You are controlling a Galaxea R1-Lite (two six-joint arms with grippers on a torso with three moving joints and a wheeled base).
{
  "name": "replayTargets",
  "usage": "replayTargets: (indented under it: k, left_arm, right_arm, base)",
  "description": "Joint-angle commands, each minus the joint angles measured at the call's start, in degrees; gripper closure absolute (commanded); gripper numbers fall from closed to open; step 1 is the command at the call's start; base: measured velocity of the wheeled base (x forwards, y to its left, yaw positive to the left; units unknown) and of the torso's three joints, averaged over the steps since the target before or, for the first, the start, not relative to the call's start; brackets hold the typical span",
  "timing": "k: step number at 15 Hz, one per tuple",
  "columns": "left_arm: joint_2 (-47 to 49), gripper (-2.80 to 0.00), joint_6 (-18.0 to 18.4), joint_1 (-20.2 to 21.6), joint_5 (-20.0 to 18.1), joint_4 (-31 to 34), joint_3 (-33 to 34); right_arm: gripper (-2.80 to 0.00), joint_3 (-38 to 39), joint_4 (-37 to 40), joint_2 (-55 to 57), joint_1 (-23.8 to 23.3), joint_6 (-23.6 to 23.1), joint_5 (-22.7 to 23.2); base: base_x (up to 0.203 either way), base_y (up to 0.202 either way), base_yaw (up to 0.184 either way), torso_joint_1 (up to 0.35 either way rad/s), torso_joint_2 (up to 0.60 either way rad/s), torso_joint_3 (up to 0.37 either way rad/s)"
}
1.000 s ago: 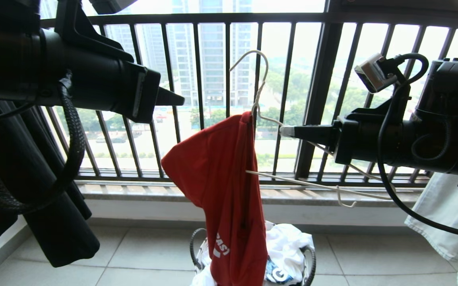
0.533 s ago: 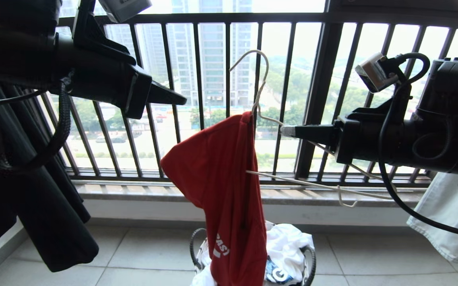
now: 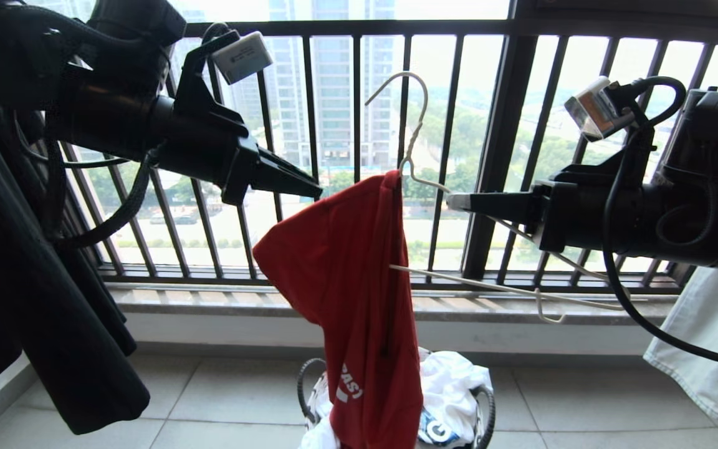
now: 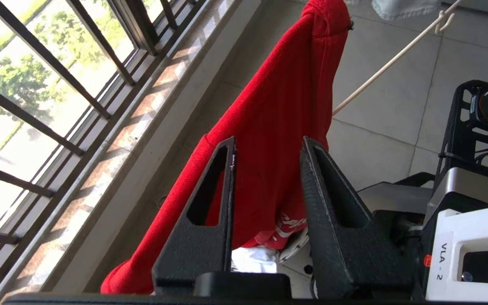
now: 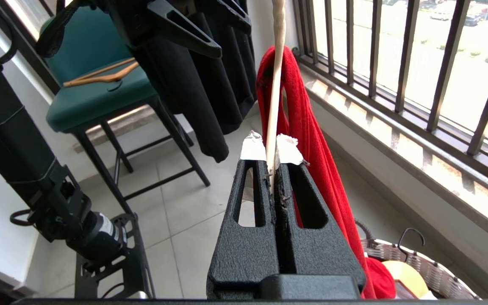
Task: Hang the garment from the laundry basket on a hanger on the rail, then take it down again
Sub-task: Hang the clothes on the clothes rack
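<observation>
Red garment [image 3: 359, 293], one, largest thing at centre: draped over left end of one pale wire hanger [image 3: 418, 134], hem trailing into one woven laundry basket [image 3: 490, 411] on floor. Two claws. Right claw [image 3: 452, 201] clenched on hanger's wire just right of neck, held mid-air before window railing [image 3: 359, 28]. Left claw [image 3: 315, 187] released, fingers [image 4: 210, 199] parted, just left of garment, apart from it.

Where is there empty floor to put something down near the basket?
Bare tiles lie left of the laundry basket, toward the hanging black clothes, and right of it, toward the pale cloth. The basket is full, with the red T-shirt hanging into it.
</observation>
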Motion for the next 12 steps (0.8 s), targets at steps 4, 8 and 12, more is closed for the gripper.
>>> replayTargets:
  k: [4,8,12]
  left_arm:
    - [-0.33,-2.80,0.09,2.66,-10.52,1.33,0.13]
    - [-1.90,-2.80,0.09,2.59,-13.38,2.13,1.60]
    - [-3.35,-2.80,0.00,0.43,-15.00,2.13,4.42]
  right_arm:
    - [0.00,0.42,-0.05,-0.47,0.03,0.20,2.71]
    - [0.00,0.60,0.04,-1.36,0.09,2.19,5.24]
    - [0.00,0.76,0.04,-1.71,0.09,3.39,7.49]
  base:
    - [0.000,0.000,0.000,0.000,0.00,0.000]
    - [0.000,0.000,0.000,0.000,0.00,0.000]
    - [0.000,0.000,0.000,0.000,0.00,0.000]
